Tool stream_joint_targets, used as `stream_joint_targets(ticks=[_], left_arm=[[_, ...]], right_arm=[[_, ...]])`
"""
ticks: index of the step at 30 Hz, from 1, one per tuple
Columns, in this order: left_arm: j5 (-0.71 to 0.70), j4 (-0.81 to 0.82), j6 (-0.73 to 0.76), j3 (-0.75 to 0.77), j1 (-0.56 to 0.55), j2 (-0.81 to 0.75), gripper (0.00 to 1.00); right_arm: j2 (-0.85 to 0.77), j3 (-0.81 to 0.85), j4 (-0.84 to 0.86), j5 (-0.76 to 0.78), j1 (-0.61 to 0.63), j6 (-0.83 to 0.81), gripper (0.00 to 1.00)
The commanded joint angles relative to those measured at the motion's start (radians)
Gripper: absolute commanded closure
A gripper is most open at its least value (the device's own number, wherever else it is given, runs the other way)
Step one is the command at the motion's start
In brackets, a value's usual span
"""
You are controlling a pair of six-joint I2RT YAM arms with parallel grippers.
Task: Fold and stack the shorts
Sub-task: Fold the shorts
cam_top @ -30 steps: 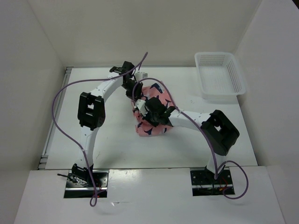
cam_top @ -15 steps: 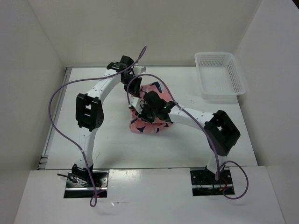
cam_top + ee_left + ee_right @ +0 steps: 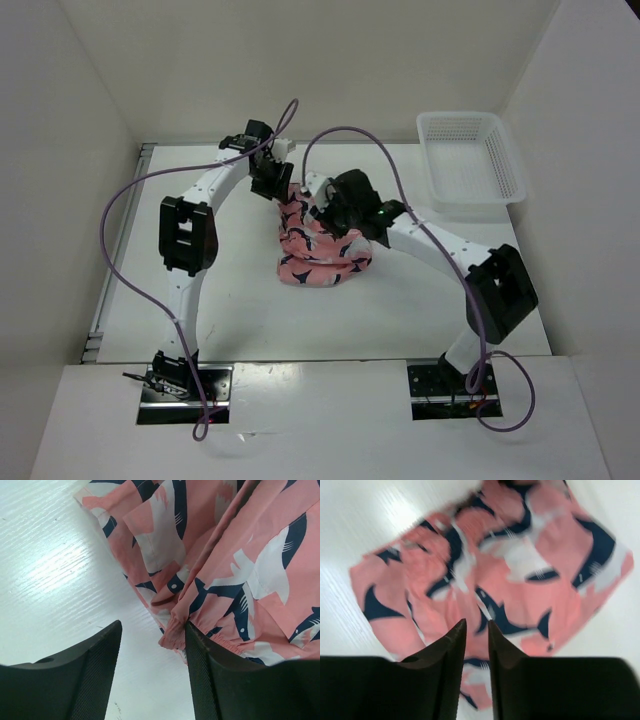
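The shorts (image 3: pixel 320 255), salmon pink with navy-and-white fish, lie bunched in the middle of the table. My right gripper (image 3: pixel 322 212) is above them. In the right wrist view its fingers (image 3: pixel 476 626) stand a narrow gap apart, with the shorts (image 3: pixel 530 580) lying below them, blurred. My left gripper (image 3: pixel 273 186) is at the back-left end of the shorts. In the left wrist view it (image 3: pixel 152 627) is open, and the gathered waistband edge (image 3: pixel 175 630) touches the inner face of its right finger without being pinched.
A white plastic basket (image 3: pixel 470 165) stands at the back right of the table. Purple cables loop over both arms. White walls close in the table at the back and sides.
My right arm has risen and swung back, and the shorts have been drawn from a low bundle into a taller, longer one. My left gripper has shifted slightly back.
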Motion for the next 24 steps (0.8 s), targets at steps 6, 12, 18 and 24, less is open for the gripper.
stream_joint_targets(ticks=[6,12,18,24], left_arm=[[-0.036,0.022,0.004,0.026,-0.005,-0.056,0.31],[-0.047,-0.036,0.004,-0.056,-0.08,-0.203,0.31],[-0.09,0.03,0.004,-0.409,-0.229,-0.307,0.39],[-0.227,0.12,0.004,-0.494,-0.229,-0.246,0.4]], right_arm=[[-0.064,-0.282,0.014,0.058,-0.09,0.032,0.84],[-0.055,-0.354,0.051,0.09,-0.102,0.043,0.84],[-0.044,-0.364,0.06,0.08,-0.102,0.061,0.84],[-0.089,-0.324,-0.058,-0.014,-0.102,0.038,0.86]])
